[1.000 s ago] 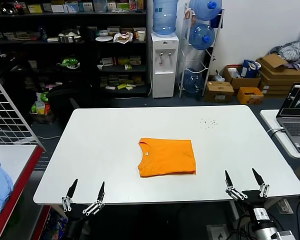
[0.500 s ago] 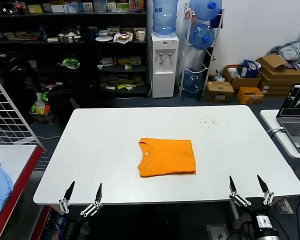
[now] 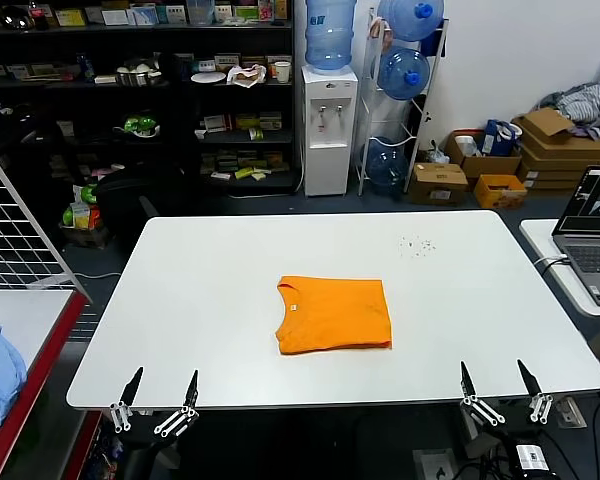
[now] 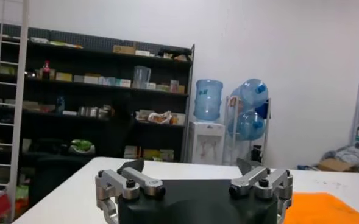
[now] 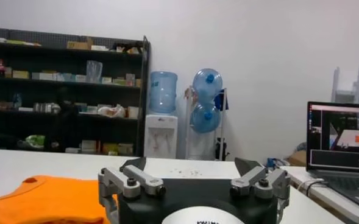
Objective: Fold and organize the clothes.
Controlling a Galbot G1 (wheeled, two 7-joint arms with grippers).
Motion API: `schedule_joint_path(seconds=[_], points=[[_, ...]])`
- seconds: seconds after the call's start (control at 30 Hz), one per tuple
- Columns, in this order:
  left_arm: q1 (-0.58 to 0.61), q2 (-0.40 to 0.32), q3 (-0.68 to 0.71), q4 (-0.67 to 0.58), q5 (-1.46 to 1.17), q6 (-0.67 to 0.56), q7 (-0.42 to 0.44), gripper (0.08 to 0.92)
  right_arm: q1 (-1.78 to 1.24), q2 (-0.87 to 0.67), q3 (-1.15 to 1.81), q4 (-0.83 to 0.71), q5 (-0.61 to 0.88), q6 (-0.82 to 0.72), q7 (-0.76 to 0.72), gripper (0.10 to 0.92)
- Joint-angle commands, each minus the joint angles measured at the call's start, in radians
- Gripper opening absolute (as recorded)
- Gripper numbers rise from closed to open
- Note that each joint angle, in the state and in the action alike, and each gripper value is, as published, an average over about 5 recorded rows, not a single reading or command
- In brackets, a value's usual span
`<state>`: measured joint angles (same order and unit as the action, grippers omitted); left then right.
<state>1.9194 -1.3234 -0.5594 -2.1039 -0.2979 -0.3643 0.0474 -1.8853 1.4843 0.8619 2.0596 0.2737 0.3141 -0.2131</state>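
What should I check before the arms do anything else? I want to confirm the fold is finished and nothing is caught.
1. Orange T-shirt folded into a compact rectangle: ok.
2. Shirt lies flat, mid-way on the white table, away from the edges: ok.
3. Left claw open, holding nothing, at the near table edge: ok.
4. Right claw open, holding nothing, at the near table edge: ok.
5. Both claws apart from the shirt: ok.
6. White lettering placed as wanted: cannot tell, none shows on the upper face.
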Motion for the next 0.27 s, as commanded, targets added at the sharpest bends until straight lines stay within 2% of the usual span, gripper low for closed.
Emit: schedule_joint_path(seconds=[0.03, 0.27], points=[[0.109, 0.047, -0.003, -0.101, -0.023, 0.092, -0.030, 0.921, -0.069, -0.022, 0.024, 0.058, 0.050, -0.072, 0.018, 0.921], [0.215, 0.093, 0.008, -0.140, -0.046, 0.145, -0.052, 0.921, -0.173, -0.041, 0.012, 0.065, 0.062, -0.077, 0.022, 0.921]])
